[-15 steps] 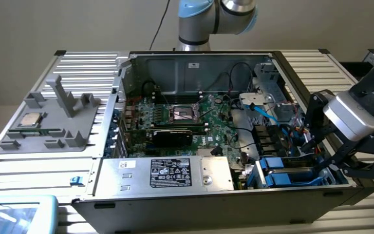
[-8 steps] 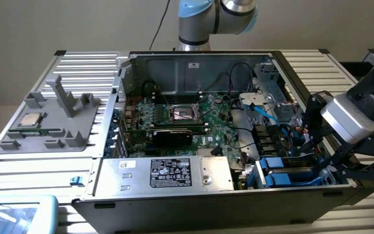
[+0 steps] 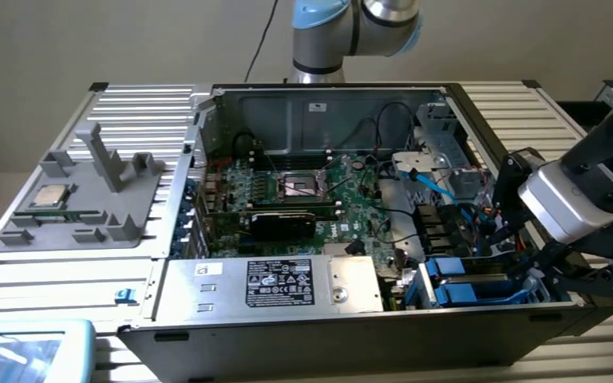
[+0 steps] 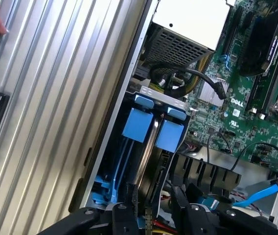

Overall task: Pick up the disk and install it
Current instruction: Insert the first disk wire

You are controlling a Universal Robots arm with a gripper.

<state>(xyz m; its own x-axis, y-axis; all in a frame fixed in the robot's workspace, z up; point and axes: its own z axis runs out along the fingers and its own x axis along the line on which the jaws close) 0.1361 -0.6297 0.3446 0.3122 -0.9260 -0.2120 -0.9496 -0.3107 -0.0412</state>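
Gripper (image 4: 156,219) hovers, seemingly, over blue-bracketed disk (image 4: 169,136) standing edge-on.

We note an open computer case (image 3: 318,100) on a ribbed table (image 3: 73,279). Motherboard (image 3: 318,199) inside, silver power supply box (image 3: 285,283) near. Grey fixture (image 3: 83,199) holding CPU chip (image 3: 51,195) at the exterior view's left.

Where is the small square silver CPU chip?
In the exterior view the CPU chip lies on the grey plastic fixture at the view's left, outside the open black computer case.
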